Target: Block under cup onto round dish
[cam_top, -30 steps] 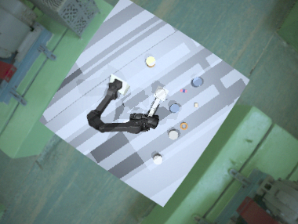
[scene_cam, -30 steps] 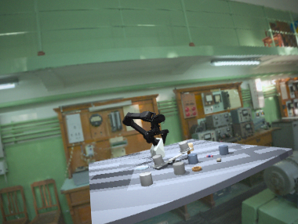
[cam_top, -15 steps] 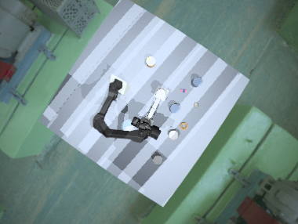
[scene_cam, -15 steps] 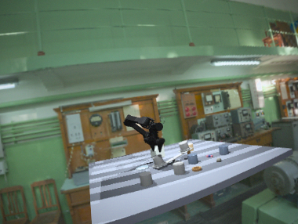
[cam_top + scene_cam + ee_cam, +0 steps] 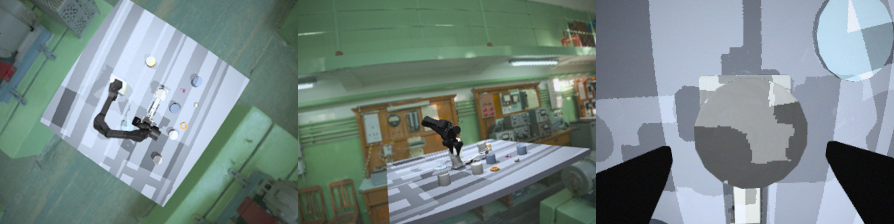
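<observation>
The balance (image 5: pixel 154 106) (image 5: pixel 473 160) (image 5: pixel 746 212) has a grey cup on each end. The near cup (image 5: pixel 456 160) (image 5: pixel 746 115) stands upright on its end plate; the arm hides it in the top view. The far cup (image 5: pixel 161 93) (image 5: pixel 482 147) stands on the other end. In the exterior view the beam seems to rise toward the far cup. My gripper (image 5: pixel 456 154) (image 5: pixel 750 152) is open and empty, its fingertips near the top of the near cup, one on each side, with gaps. The pale blue round dish (image 5: pixel 126 124) (image 5: pixel 440 168) (image 5: pixel 853 42) lies beside the near end. No block shows under either cup.
A grey cylinder (image 5: pixel 173 135) (image 5: pixel 477 168), another grey cylinder (image 5: pixel 158 159) (image 5: pixel 444 179), two blue cylinders (image 5: pixel 175 108) (image 5: pixel 197 81), an orange ring (image 5: pixel 180 126), a yellow-topped cylinder (image 5: pixel 150 61) and two small blocks (image 5: pixel 183 90) (image 5: pixel 196 105) stand or lie around the balance.
</observation>
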You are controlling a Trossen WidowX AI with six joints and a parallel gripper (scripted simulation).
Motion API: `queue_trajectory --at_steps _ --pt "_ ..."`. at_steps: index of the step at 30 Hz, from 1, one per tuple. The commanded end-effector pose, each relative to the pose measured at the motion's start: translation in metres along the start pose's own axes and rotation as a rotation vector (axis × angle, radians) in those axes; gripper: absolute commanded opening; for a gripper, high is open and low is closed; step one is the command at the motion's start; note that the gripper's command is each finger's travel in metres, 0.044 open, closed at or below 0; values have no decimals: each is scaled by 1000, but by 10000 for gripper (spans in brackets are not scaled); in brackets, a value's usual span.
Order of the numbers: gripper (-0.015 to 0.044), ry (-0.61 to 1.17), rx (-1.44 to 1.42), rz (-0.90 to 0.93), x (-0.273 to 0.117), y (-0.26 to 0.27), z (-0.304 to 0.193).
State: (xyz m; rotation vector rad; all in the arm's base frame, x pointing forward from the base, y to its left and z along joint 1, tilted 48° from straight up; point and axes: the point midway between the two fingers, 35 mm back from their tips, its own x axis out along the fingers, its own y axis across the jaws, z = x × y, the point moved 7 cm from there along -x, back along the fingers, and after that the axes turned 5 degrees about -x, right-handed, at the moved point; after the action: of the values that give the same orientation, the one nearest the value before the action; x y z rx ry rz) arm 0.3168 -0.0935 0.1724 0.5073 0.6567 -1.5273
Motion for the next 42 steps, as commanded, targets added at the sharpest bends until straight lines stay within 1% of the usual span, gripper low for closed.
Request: queue_trajectory --at_steps 1,33,36,42 --pt "440 5 -5 -3 7 0 -1" --pt "440 1 -5 -3 56 -1 -1" --pt "361 1 -5 -3 56 -1 -1" --pt "321 1 -5 -3 56 -1 -1"
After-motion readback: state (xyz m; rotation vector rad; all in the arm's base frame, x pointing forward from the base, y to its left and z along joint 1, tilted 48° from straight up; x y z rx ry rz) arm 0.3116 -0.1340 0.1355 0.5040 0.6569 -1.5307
